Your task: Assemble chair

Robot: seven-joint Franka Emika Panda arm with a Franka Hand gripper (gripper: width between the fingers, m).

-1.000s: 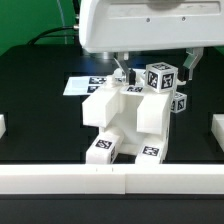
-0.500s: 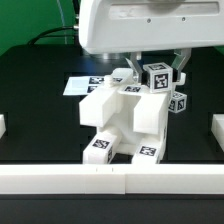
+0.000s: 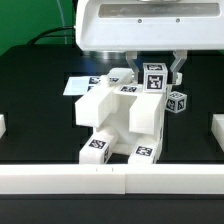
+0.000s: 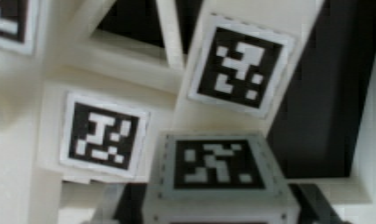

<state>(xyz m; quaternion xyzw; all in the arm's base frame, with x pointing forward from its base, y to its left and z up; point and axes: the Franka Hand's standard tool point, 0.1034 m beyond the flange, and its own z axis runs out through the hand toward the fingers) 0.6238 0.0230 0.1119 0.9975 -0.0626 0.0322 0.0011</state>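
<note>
Chair (image 3: pixel 120 120), partly assembled, at the centre of the black desk (image 3: pixel 35 115). The tool (image 3: pixel 160 74) pinches 1 tagged white part (image 3: pixel 155 80) on the chair's top, toward the exterior view's right.

A black desk (image 3: pixel 40 120) carries the work, bounded along its near edge by a long white rail (image 3: pixel 110 178), with short white end pieces at the exterior view's left (image 3: pixel 2 126) and right (image 3: pixel 216 130) margins. At the centre stands the partly built white chair (image 3: pixel 118 118), resting on the dark surface on two tagged bar ends that point toward the rail. Behind it, on the exterior view's left, the marker board (image 3: pixel 78 86) lies flat on the desk, partly hidden by the chair. A small tagged block (image 3: pixel 177 101) shows just beside the chair on the exterior view's right; its footing is hidden.
</note>
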